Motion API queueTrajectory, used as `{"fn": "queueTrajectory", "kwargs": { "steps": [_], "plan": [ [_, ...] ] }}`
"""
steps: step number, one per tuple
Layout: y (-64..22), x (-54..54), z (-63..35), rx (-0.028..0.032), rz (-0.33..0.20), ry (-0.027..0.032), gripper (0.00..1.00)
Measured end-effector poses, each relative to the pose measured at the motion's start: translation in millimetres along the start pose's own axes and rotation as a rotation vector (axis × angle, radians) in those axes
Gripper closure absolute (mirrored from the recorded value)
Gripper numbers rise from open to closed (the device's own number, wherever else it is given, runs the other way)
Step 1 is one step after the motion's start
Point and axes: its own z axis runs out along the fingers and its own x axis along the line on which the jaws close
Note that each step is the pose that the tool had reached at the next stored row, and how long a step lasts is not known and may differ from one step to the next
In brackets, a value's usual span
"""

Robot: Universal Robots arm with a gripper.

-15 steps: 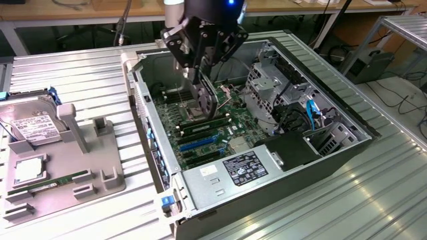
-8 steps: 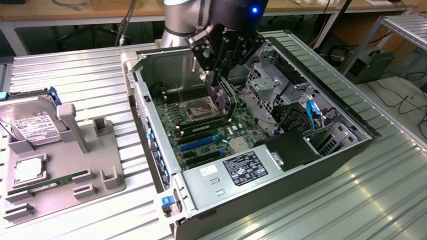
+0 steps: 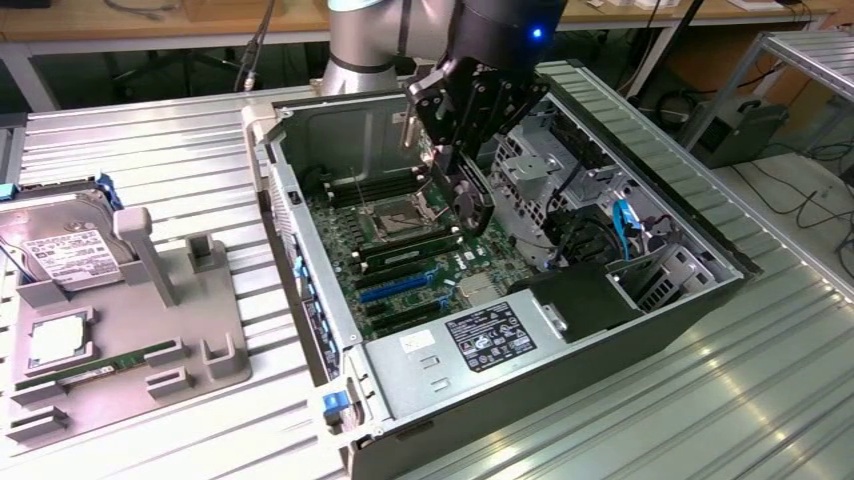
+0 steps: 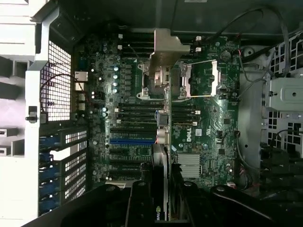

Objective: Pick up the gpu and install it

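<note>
At the exterior view's left, a hard drive (image 3: 60,250) and a memory stick (image 3: 100,365) are seen on a gray tray (image 3: 200,370). Further right, inside the open computer case (image 3: 667,320), the gripper (image 3: 457,160) is clamped on the gpu (image 3: 477,210) — held on edge over the motherboard (image 3: 400,270), pale bracket (image 4: 165,45) at its far end.

Arm (image 3: 363,40) angled downward, wrist vertical, claw (image 3: 461,178) pointing straight down, fingers (image 4: 140,205) clamped tight.
</note>
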Motion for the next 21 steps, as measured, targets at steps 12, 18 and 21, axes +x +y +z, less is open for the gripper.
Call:
{"fn": "queueTrajectory", "kwargs": {
  "steps": [12, 18, 21],
  "plan": [
    [0.0, 0.0, 0.0, 0.0, 0.0, 0.0001, 0.74],
    [0.0, -0.5, 0.2, 0.0001, -0.038, 0.0023, 0.74],
    [0.0, -0.6, 0.2, 0.0003, -0.119, 0.007, 0.74]
  ]
}}
